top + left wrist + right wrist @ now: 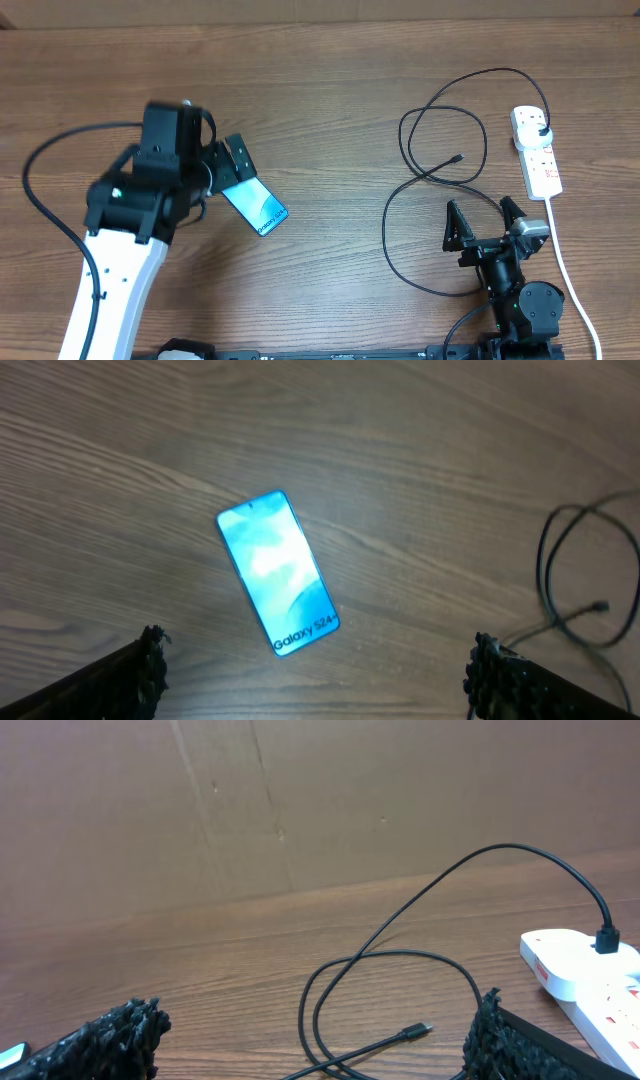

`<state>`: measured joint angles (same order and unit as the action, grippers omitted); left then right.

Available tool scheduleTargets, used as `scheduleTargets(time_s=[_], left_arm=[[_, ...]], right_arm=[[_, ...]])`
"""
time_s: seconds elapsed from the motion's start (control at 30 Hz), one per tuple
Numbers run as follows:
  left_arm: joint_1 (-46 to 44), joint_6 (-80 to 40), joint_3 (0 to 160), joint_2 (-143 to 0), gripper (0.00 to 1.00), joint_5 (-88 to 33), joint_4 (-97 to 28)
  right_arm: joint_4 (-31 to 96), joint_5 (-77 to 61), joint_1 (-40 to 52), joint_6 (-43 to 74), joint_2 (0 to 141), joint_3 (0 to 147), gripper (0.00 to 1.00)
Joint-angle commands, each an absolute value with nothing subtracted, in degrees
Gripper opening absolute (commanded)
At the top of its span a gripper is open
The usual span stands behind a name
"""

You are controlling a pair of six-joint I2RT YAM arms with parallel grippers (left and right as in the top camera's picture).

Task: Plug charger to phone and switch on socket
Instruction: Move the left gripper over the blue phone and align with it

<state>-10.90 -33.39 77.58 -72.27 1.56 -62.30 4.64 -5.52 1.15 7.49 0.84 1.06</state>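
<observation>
While both of my claws stand wide open and hold nothing, the slim blue-screened smartphone (278, 572) lies flat on the brown wood-grain table (330, 60), screen up and lit, well to the left of the other things. My left claw (317, 650) sits over it. Its black fingers (140, 670) are spread well above the phone, touching neither edge as far as I can see.

Off to the right, the long thin black charger cable (490, 70) loops loosely on the wood. Its small connector tip (458, 157) lies free, just ahead of my right claw (484, 222). Its black plug (541, 131) appears seated in a white adapter on the far end of the white elongated power strip (543, 170), whose thick white cord (568, 270) runs back toward the near table edge.
</observation>
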Motion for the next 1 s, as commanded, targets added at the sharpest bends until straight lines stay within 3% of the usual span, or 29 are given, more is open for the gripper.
scheduleTargets(time_s=[0.0, 0.23, 0.7, 0.97], left_arm=[[-11.1, -35.8, 84.0, -77.8, 1.0, 5.3, -65.5], [-11.1, -35.8, 89.7, -87.9, 1.0, 5.8, -71.8], [-11.1, -35.4, 89.7, -99.0, 1.0, 0.6, -72.4], [-10.9, -51.3, 88.7, -104.8, 0.99, 3.6, -74.0]], right_arm=[[4.4, -5.2, 0.9, 7.2, 0.2, 0.5, 1.0], [4.4, -5.2, 1.0, 7.2, 0.2, 0.5, 1.0], [4.4, -5.2, 1.0, 7.2, 0.2, 0.5, 1.0], [4.4, -5.2, 1.0, 7.2, 0.2, 0.5, 1.0]])
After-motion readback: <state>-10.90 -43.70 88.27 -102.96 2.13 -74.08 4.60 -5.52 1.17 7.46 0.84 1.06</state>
